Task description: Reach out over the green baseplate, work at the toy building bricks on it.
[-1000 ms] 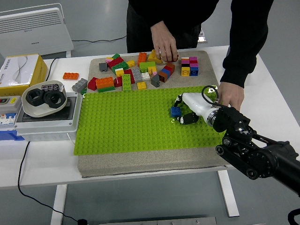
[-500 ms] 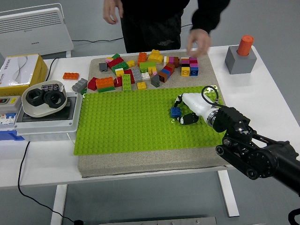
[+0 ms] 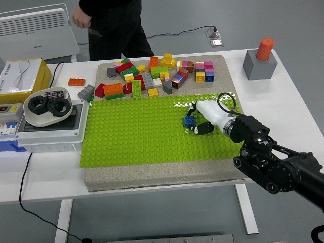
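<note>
1. Reaching in from the lower right, the right hand lies low over the green baseplate, its fingers curled around a small blue brick on the plate's right half.
2. The baseplate rests on a beige mat on the white bench.
3. A loose pile of toy building bricks sits on the mat just beyond the plate's far edge.
4. A person stands at the far side, hands off the bench.

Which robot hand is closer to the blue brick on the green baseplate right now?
Right. The right robot hand is at the blue brick, fingertips around it on the green baseplate. The left is out of view.
</note>
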Controlling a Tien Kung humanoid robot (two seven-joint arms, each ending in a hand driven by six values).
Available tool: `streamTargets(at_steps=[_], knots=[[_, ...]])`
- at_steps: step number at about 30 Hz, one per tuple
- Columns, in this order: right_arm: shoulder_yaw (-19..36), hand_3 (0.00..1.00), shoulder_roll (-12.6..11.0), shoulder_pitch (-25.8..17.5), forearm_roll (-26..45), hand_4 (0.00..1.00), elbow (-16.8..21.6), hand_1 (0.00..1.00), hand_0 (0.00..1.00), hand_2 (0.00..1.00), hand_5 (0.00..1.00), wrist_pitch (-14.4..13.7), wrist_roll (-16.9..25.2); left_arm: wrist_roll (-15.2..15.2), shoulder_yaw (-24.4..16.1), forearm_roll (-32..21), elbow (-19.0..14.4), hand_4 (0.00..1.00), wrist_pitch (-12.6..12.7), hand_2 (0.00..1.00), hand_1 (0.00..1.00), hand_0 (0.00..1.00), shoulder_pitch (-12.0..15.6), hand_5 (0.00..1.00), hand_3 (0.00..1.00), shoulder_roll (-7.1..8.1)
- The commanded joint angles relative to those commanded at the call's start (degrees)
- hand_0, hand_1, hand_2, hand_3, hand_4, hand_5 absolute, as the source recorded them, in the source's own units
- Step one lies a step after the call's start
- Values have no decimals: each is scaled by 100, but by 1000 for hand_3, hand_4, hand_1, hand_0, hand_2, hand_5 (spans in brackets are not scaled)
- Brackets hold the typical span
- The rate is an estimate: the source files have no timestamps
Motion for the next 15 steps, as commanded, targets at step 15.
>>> streamTargets(at_steps=[15], knots=[[33,656,5,-25,-7,687,10,701,768,733,202,-17,-10,2,25,7,0,727,-12,719,717,791,-3,838,805,5]])
